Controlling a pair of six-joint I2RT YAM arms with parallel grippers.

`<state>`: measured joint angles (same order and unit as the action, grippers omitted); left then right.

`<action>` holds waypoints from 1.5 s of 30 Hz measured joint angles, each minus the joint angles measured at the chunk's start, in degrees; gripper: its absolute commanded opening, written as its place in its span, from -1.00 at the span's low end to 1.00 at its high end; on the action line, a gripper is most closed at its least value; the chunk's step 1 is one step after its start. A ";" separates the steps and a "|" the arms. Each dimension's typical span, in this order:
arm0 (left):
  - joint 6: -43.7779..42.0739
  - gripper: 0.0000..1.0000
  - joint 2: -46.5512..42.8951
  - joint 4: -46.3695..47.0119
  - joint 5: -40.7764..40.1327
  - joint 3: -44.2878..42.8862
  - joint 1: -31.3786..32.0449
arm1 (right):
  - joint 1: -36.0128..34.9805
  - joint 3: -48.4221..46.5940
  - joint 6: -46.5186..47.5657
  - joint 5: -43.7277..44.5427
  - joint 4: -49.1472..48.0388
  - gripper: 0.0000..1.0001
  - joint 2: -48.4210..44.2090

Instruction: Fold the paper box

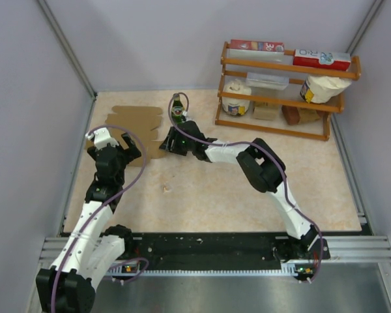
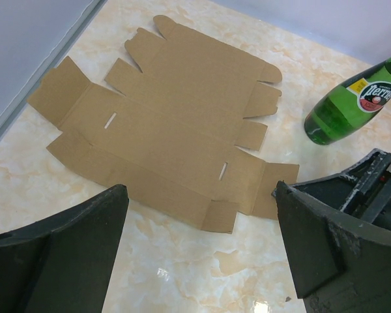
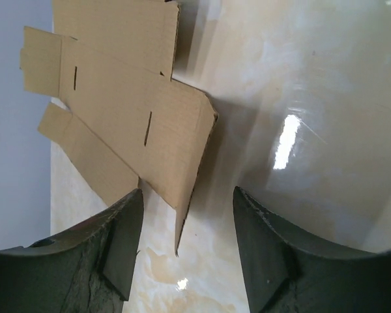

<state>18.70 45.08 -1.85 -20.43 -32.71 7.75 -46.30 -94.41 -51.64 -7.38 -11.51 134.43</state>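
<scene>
Brown box [image 1: 135,124]: a flat cut sheet with flaps, not folded up. It lies on the table at the far left, near the left wall.
Sheet: in the left wrist view most of it lies flat, and two thin slots [image 2: 111,120] are cut in it.
Flap [image 3: 182,163]: in the right wrist view, one flap by the right gripper is lifted off the table. It throws a dark shadow beside it.
Left gripper [image 1: 112,145]: its fingers are spread wide and hold nothing. It hangs over the near part of the box, and the brown sheet shows between the fingers.
Right gripper [image 1: 164,145]: its fingers are about half open. It is at the near right corner of the box. The edge of the lifted flap pokes into the gap between the fingers. I cannot tell if a finger touches it.
Bottle [image 1: 177,109]: green glass with a red and white label. It stands just beside the right side of the box, behind the right gripper.
Rack [image 1: 274,100]: wooden, at the far right, well apart from the box. Red and white cartons [image 1: 257,46] lie on top, and white bags [image 1: 322,87] sit lower down.
Table [image 1: 208,195]: a pale, shiny top that looks like stone.
</scene>
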 measured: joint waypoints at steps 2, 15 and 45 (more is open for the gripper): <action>0.00 0.97 0.00 -0.02 -0.02 0.00 0.00 | -0.33 -1.90 -0.50 0.24 0.70 0.01 1.20; -0.22 0.89 -1.64 -1.84 -0.24 -0.02 0.00 | -1.55 -6.21 0.74 0.39 3.45 -1.00 4.52; 0.72 0.41 -13.55 -8.09 -0.22 -13.33 0.00 | -4.52 -5.99 36.28 -17.38 20.92 -1.00 -31.21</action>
<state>19.42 31.53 -9.93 -20.64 -46.04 7.75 -50.83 -100.40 -15.35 -24.75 9.41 103.22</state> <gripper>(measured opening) 0.697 0.008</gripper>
